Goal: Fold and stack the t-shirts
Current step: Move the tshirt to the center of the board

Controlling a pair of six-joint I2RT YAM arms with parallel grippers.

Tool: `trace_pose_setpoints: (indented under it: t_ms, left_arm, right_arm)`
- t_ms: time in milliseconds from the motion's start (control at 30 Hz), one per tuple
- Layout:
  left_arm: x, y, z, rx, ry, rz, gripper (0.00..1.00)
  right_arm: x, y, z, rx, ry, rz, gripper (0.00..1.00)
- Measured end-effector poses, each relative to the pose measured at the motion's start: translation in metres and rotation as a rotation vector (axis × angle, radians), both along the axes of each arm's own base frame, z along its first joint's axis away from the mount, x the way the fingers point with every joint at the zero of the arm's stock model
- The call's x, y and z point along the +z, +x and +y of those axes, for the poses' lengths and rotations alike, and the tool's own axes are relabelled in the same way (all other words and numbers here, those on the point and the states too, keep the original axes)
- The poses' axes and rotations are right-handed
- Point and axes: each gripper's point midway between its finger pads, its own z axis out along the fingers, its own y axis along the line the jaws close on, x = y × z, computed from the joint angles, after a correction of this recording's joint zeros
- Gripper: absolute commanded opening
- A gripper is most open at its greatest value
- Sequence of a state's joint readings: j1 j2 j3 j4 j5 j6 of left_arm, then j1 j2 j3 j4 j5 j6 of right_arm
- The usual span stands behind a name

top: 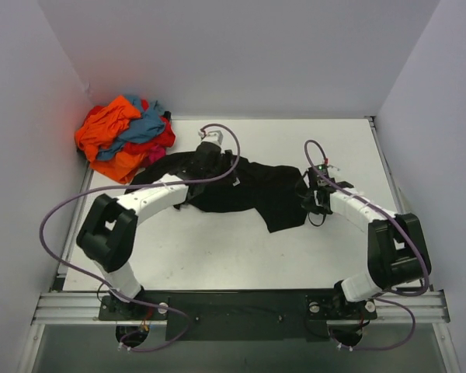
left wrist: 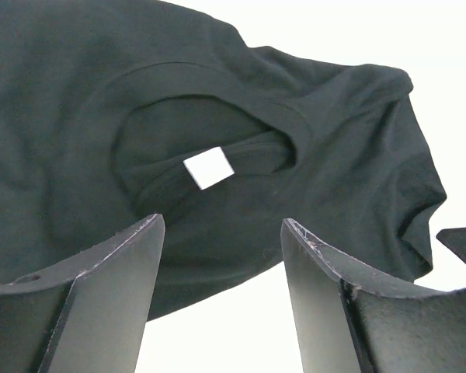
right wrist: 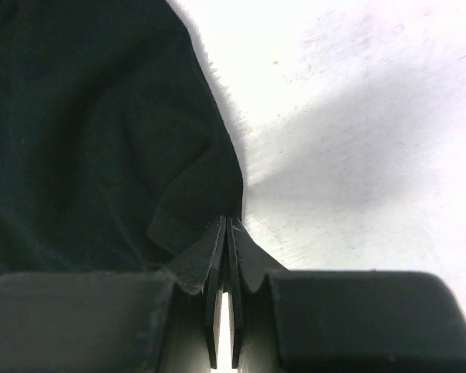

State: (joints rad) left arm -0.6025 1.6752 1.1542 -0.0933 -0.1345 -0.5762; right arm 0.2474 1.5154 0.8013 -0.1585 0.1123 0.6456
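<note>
A black t-shirt (top: 245, 190) lies crumpled across the middle of the white table (top: 217, 249). My left gripper (top: 207, 155) hovers over its middle, open and empty. In the left wrist view the open gripper (left wrist: 223, 220) frames the shirt's (left wrist: 85, 116) collar with a white label (left wrist: 208, 169). My right gripper (top: 315, 193) is at the shirt's right end. In the right wrist view it (right wrist: 227, 223) is shut, pinching the shirt's (right wrist: 85, 132) edge at its tips. A pile of orange, blue and red t-shirts (top: 124, 134) sits in the far left corner.
White walls enclose the table on the left, back and right. A purple cable loops from each arm. A dark part (left wrist: 462, 242) shows at the right edge of the left wrist view, beyond the shirt.
</note>
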Motion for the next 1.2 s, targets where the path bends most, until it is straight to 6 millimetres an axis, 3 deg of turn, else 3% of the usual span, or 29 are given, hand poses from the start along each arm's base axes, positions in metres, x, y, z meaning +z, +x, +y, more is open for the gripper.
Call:
trace_pose_setpoints:
  t_ms: [133, 300, 333, 367, 400, 433, 467, 567, 600, 667, 733, 900, 1000, 1033, 1067, 1167, 1200]
  left_arm:
    - [-0.019, 0.01, -0.044, -0.074, 0.002, 0.033, 0.72]
    - [-0.05, 0.023, -0.083, -0.132, 0.001, 0.09, 0.71]
    - [-0.056, 0.026, -0.089, -0.139, -0.002, 0.102, 0.69]
    - [-0.062, 0.028, -0.094, -0.143, -0.002, 0.114, 0.68]
    - [-0.066, 0.031, -0.099, -0.151, -0.007, 0.124, 0.68]
    - [-0.071, 0.033, -0.105, -0.16, -0.013, 0.135, 0.67]
    - [-0.074, 0.035, -0.109, -0.165, -0.016, 0.142, 0.62]
    - [-0.082, 0.041, -0.119, -0.17, -0.031, 0.162, 0.44]
    - [-0.084, 0.043, -0.122, -0.172, -0.035, 0.167, 0.24]
    - [-0.087, 0.045, -0.127, -0.181, -0.042, 0.173, 0.0]
    - [-0.087, 0.05, -0.132, -0.185, -0.05, 0.173, 0.0]
    - [-0.084, 0.056, -0.131, -0.184, -0.037, 0.16, 0.0]
    - [-0.078, 0.055, -0.122, -0.18, -0.028, 0.149, 0.0]
    - [-0.074, 0.056, -0.118, -0.176, -0.024, 0.143, 0.0]
    - [-0.068, 0.056, -0.114, -0.171, -0.02, 0.134, 0.0]
    - [-0.042, 0.061, -0.106, -0.164, -0.015, 0.086, 0.0]
    - [-0.031, 0.063, -0.104, -0.161, -0.018, 0.064, 0.0]
  right_arm:
    - [0.014, 0.002, -0.007, -0.023, -0.001, -0.05, 0.0]
    - [0.024, -0.005, -0.013, -0.027, 0.011, -0.088, 0.0]
    - [0.024, -0.006, -0.012, -0.023, 0.014, -0.091, 0.17]
    - [0.024, -0.007, -0.012, -0.017, 0.016, -0.091, 0.29]
    - [0.022, -0.008, -0.011, -0.012, 0.021, -0.089, 0.53]
    - [0.021, -0.01, -0.01, -0.006, 0.024, -0.085, 0.61]
    - [0.02, -0.01, -0.009, 0.0, 0.03, -0.085, 0.69]
    - [0.018, -0.012, -0.005, 0.03, 0.031, -0.082, 0.72]
    - [0.017, -0.012, -0.003, 0.041, 0.032, -0.082, 0.72]
    - [0.017, -0.012, 0.002, 0.063, 0.033, -0.085, 0.72]
    - [0.015, -0.012, 0.008, 0.087, 0.029, -0.076, 0.73]
    - [0.003, -0.004, 0.022, 0.138, 0.0, -0.022, 0.68]
    - [-0.002, 0.002, 0.027, 0.155, -0.029, 0.002, 0.47]
    - [-0.003, 0.004, 0.028, 0.159, -0.042, 0.007, 0.34]
    - [-0.004, 0.006, 0.028, 0.159, -0.055, 0.012, 0.3]
    - [-0.007, 0.006, 0.023, 0.147, -0.091, 0.026, 0.01]
    - [-0.006, 0.005, 0.02, 0.135, -0.104, 0.03, 0.0]
